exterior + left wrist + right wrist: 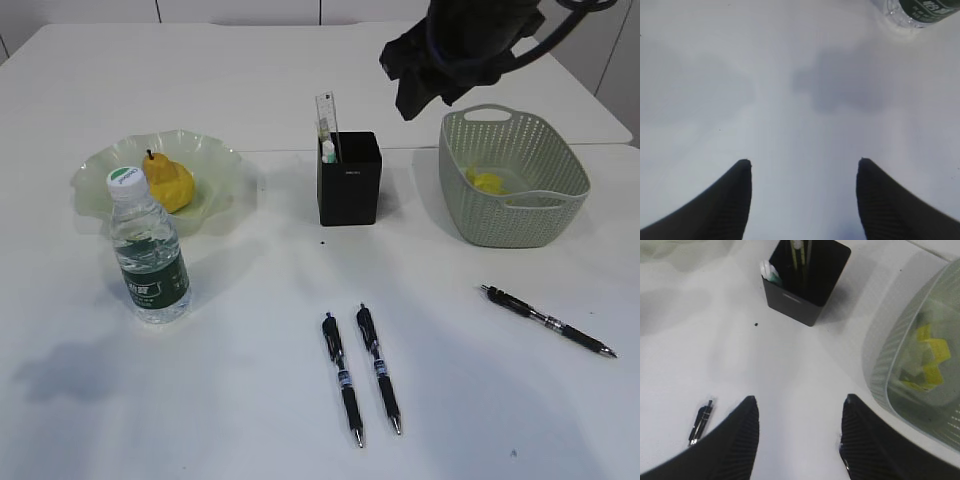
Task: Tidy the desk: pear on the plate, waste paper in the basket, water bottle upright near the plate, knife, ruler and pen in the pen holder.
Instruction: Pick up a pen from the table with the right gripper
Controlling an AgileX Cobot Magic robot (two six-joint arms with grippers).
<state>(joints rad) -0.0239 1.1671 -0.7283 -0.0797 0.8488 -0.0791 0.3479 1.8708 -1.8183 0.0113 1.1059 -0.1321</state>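
Pear (170, 183) on plate (215, 160), water bottle (148, 250) upright beside it, ruler (327, 118) in pen holder (350, 185).

Left pincer (802, 172) gapes empty; right pincer (799, 410) likewise.

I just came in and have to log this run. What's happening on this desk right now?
A two-armed robot is tidying the white desk. The yellow pear lies on the wavy pale-green glass plate, the clear water bottle stands upright beside it, yellow paper is in the sage-green basket, and the clear ruler stands in the black pen holder. Three black pens lie loose. Both the left gripper and right gripper are open and empty.
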